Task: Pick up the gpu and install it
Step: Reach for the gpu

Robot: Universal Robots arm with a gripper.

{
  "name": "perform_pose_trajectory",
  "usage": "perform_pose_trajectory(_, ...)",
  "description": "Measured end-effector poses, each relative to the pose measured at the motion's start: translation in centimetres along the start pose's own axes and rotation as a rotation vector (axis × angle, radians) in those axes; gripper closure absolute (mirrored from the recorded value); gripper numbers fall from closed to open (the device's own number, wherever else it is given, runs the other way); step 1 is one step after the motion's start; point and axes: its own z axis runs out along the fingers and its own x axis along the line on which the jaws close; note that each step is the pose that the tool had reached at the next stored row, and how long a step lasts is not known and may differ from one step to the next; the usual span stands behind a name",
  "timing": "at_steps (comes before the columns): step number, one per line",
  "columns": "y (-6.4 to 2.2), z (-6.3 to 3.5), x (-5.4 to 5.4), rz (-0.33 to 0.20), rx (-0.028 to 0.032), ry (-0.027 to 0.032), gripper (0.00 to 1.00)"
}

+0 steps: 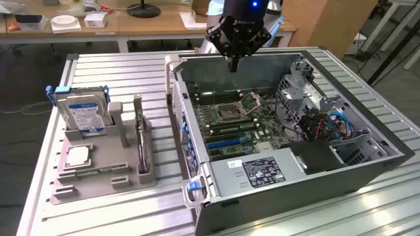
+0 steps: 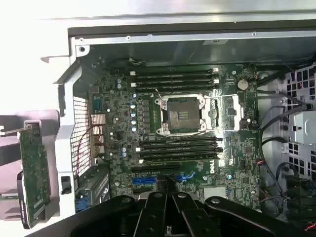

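Surface [image 1: 98,216]: a table of silvery metal slats, by which the holder and the computer case are carried.
Holder [image 1: 98,183]: grey, set toward the exterior view's left; a small square chip [image 1: 77,155] is laid flat in it.
Gpu [image 1: 138,132]: stood on edge in a slot of the holder, beside the case (untouched, well apart from the gripper).
Hard drive [image 1: 84,115]: silver with a blue label, propped upright at the holder's far end.
Computer case [image 1: 367,172]: laid open on the surface, its motherboard [image 1: 229,118] exposed.
Gripper [image 1: 231,66]: hung above the far side of the case, fingers brought together, nothing held.
Room: a wooden desk [image 1: 157,24] with white boxes is seen beyond the surface, over a dark floor [image 1: 26,88].
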Motion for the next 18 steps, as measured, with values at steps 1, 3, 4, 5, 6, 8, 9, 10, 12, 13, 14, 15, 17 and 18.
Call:
perform_pose_trajectory(1, 0.00, 0.00, 0.00, 0.000, 0.0000, 0.0000, 0.89)
perform_pose_trajectory(3, 0.00, 0.00, 0.00, 0.000, 0.0000, 0.0000, 0.89)
perform_pose_trajectory(4, 0.00, 0.00, 0.00, 0.000, 0.0000, 0.0000, 0.89)
perform_pose_trajectory(5, 0.00, 0.00, 0.00, 0.000, 0.0000, 0.0000, 0.89)
perform_pose_trajectory(6, 0.00, 0.00, 0.00, 0.000, -0.0001, 0.0000, 0.89)
perform_pose_trajectory(8, 0.00, 0.00, 0.00, 0.000, 0.0000, 0.0000, 0.89)
perform_pose_trajectory(9, 0.00, 0.00, 0.01, 0.000, -0.0001, -0.0001, 0.89)
perform_pose_trajectory(10, 0.00, 0.01, 0.04, 0.000, -0.0001, -0.0001, 0.89)
perform_pose_trajectory(12, -0.01, 0.00, 0.09, 0.000, 0.0000, 0.0000, 0.89)
perform_pose_trajectory(13, -0.01, 0.00, 0.13, 0.000, -0.0001, -0.0001, 0.89)
perform_pose_trajectory(14, -0.01, 0.00, 0.18, 0.000, -0.0001, -0.0001, 0.89)
perform_pose_trajectory(15, -0.03, -0.01, 0.33, 0.000, 0.0000, -0.0001, 0.89)
perform_pose_trajectory(17, -0.04, -0.01, 0.51, 0.000, 0.0000, 0.0000, 0.89)
perform_pose_trajectory(18, -0.05, -0.02, 0.61, 0.000, 0.0000, 0.0000, 0.89)
